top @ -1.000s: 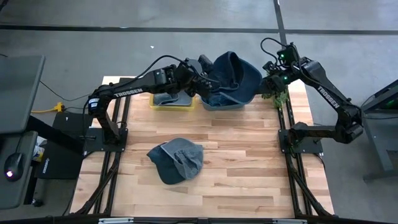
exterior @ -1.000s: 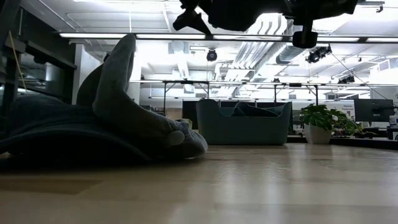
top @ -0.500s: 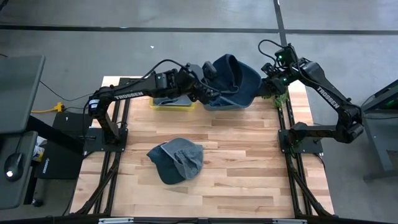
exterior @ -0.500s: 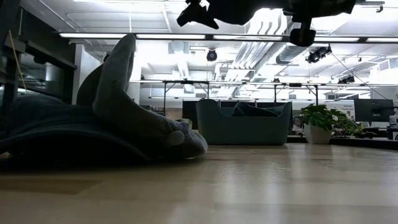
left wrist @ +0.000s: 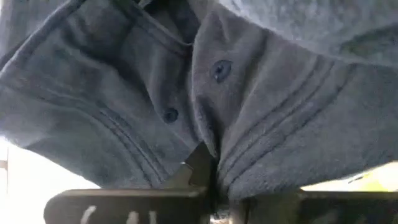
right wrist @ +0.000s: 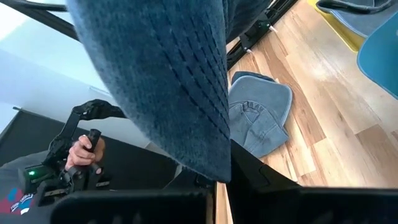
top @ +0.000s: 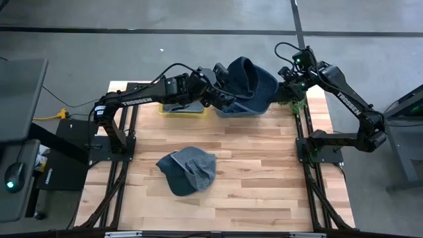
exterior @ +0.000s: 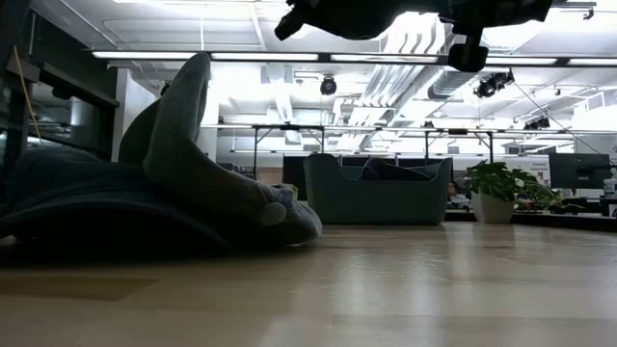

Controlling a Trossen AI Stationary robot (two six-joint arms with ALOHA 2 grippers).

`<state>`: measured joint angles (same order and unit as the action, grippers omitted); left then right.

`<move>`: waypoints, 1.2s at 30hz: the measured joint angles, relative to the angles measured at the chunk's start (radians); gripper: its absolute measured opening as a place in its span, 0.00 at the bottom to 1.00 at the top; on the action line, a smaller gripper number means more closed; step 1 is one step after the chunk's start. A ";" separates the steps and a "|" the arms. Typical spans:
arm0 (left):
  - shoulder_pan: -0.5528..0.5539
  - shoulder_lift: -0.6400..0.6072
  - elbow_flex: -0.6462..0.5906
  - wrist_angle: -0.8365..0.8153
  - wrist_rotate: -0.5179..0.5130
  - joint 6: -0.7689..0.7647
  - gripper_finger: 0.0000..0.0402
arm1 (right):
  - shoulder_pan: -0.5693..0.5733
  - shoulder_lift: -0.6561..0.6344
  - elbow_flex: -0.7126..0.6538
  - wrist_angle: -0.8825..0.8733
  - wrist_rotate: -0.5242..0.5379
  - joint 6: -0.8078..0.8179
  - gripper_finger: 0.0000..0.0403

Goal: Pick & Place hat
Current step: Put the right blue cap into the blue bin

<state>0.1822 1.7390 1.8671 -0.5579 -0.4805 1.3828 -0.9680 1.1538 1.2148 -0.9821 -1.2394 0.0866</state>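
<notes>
A dark blue hat (top: 244,79) hangs in the air above a teal bin (top: 238,111) at the table's far edge, between my two grippers. My left gripper (top: 223,99) is shut on its left side, and my right gripper (top: 285,87) is shut on its right side. In the left wrist view the hat's cloth (left wrist: 214,68) fills the picture. A second, grey-blue hat (top: 187,170) lies flat on the table's near middle and shows large in the low view (exterior: 174,183). My left gripper pinches a fold of the hat's cloth (left wrist: 214,149) between its two fingers, coming roughly level from the table's left. The hat is lifted clear of the bin. My right gripper pinches the hat's stitched brim (right wrist: 217,168) between its two fingers, from the table's right. The brim stands on edge in front of the fingers.
A yellow tray (top: 182,111) with a grey cloth thing in it stands left of the teal bin (exterior: 378,193). A potted plant (top: 295,102) stands at the far right corner. A person's hand (right wrist: 84,149) shows beyond the table on a control handle.
My left gripper has stayed at the hat's left side and has shut on its cloth. My right gripper has kept its hold, and the hat has stayed in the air above the bin.
</notes>
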 joint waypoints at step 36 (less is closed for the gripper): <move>0.056 0.000 0.000 -0.240 -0.079 -0.472 0.62 | 0.000 0.000 0.000 -0.046 0.078 -0.047 0.02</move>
<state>0.2383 1.7390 1.8675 -0.7982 -0.5594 0.9108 -0.9680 1.1534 1.2148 -1.0280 -1.1610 0.0400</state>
